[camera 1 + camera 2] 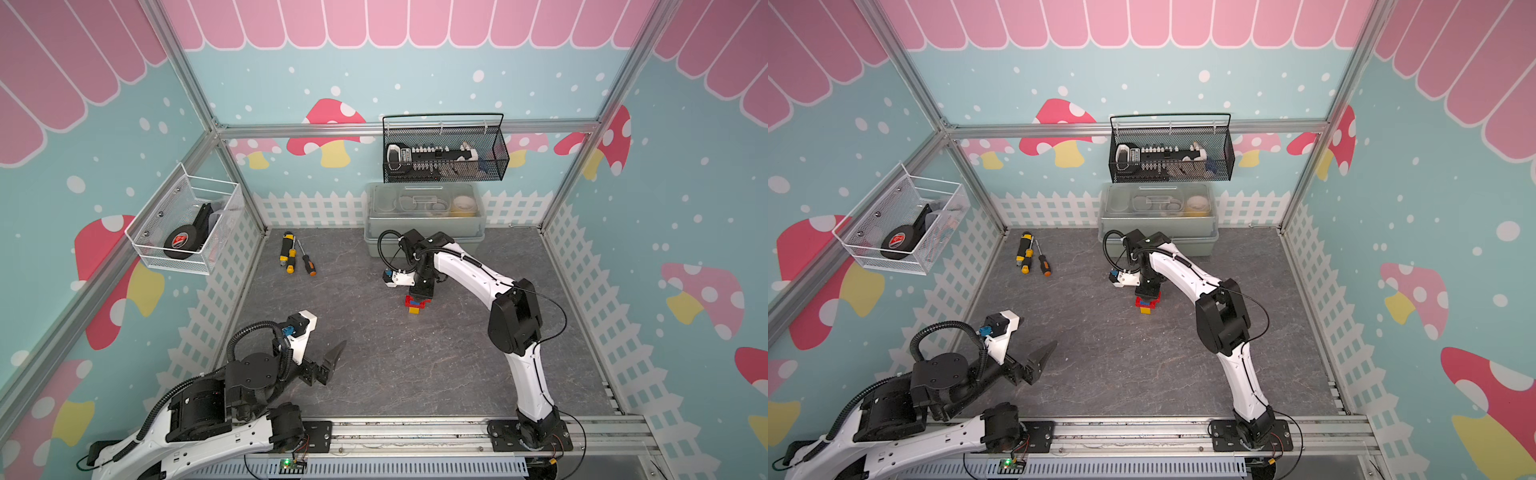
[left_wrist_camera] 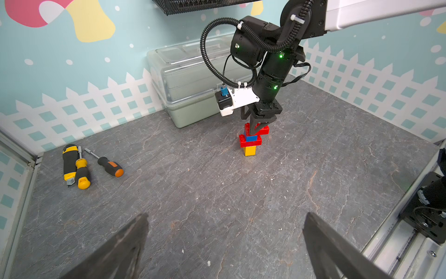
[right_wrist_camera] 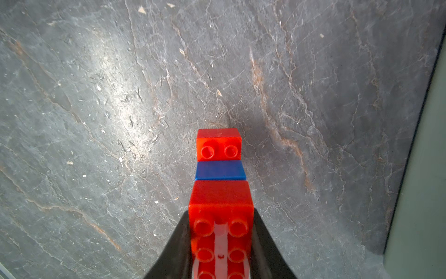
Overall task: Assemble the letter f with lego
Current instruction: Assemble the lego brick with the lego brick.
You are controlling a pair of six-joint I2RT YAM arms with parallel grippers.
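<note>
My right hand [image 2: 255, 128] pinches the top red brick [image 3: 220, 200] of the letter f [image 2: 251, 139], which stands mid-worktop [image 2: 217, 193]: yellow brick [image 2: 249, 150], lower red brick [image 3: 218, 145], blue brick [image 3: 220, 171]. All four seem joined; I think only letting go remains. My left hand [image 1: 334, 359] is spread, well apart.

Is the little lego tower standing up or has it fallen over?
Standing up: the lego tower has its yellow brick flat on the table, and the right gripper holds its top red brick.
</note>
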